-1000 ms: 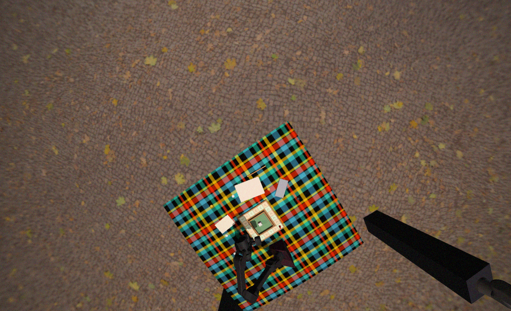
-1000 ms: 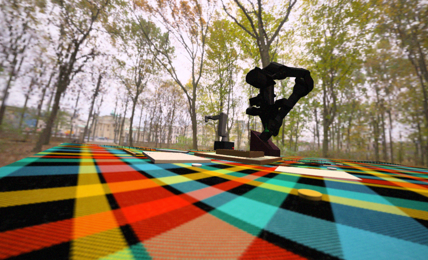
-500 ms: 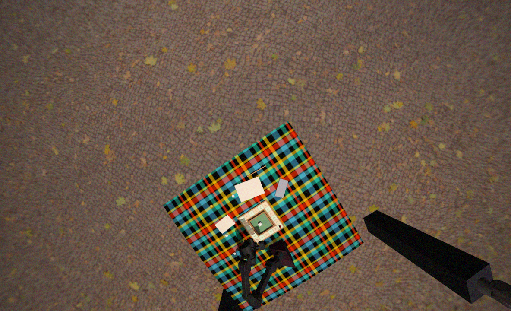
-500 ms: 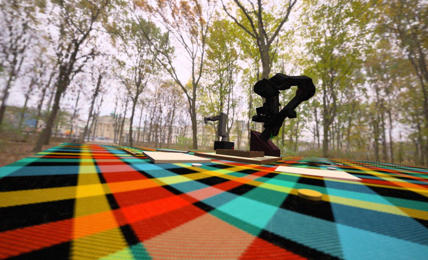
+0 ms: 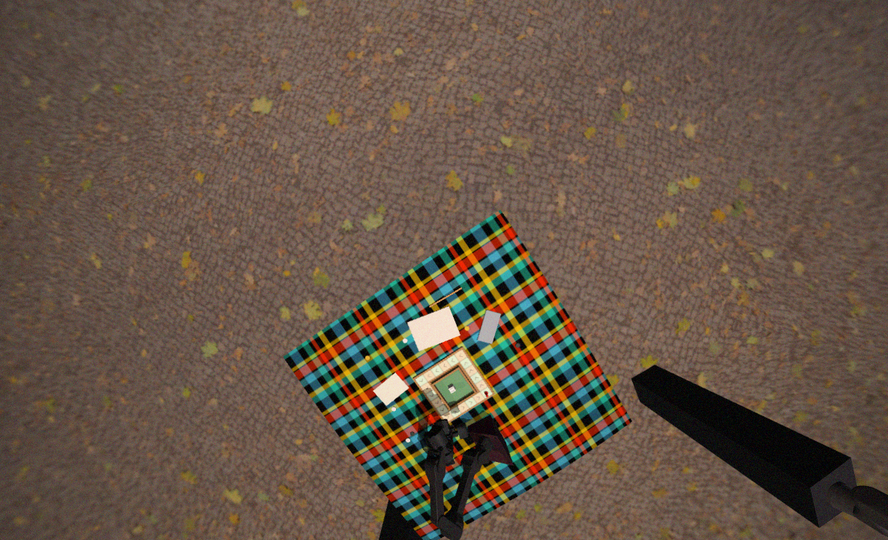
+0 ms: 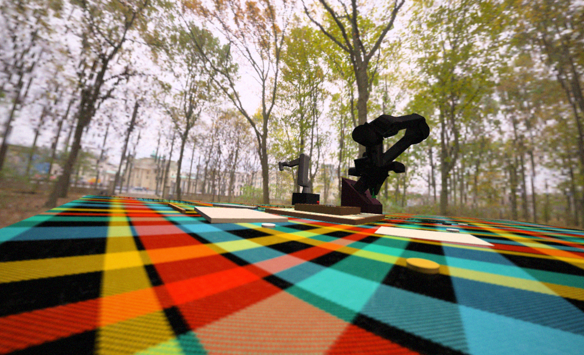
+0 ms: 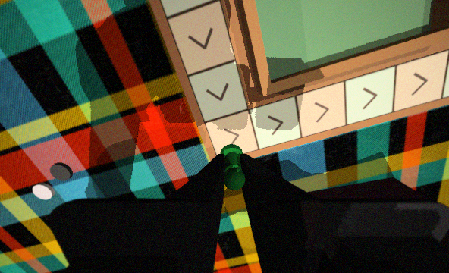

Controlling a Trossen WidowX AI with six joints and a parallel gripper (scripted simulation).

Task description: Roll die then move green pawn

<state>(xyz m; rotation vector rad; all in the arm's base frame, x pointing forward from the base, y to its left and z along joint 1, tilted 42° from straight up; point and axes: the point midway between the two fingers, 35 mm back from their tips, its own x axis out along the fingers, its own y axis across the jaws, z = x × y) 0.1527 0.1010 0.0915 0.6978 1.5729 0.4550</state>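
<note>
Apparently, claw (image 7: 232,160) grips green pawn (image 7: 233,178) near board's edge.

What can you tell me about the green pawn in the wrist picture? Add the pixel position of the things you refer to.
The small glossy green pawn (image 7: 233,167) has a rounded head, a narrower waist and a wider round end, and looks like plastic or painted wood. The black parallel-jaw gripper (image 7: 232,160) is shut on it, a fingertip on each side. In the wrist view it overlaps the edge of the corner square on the cream arrow-marked board (image 7: 321,110). Its underside is hidden.
</note>
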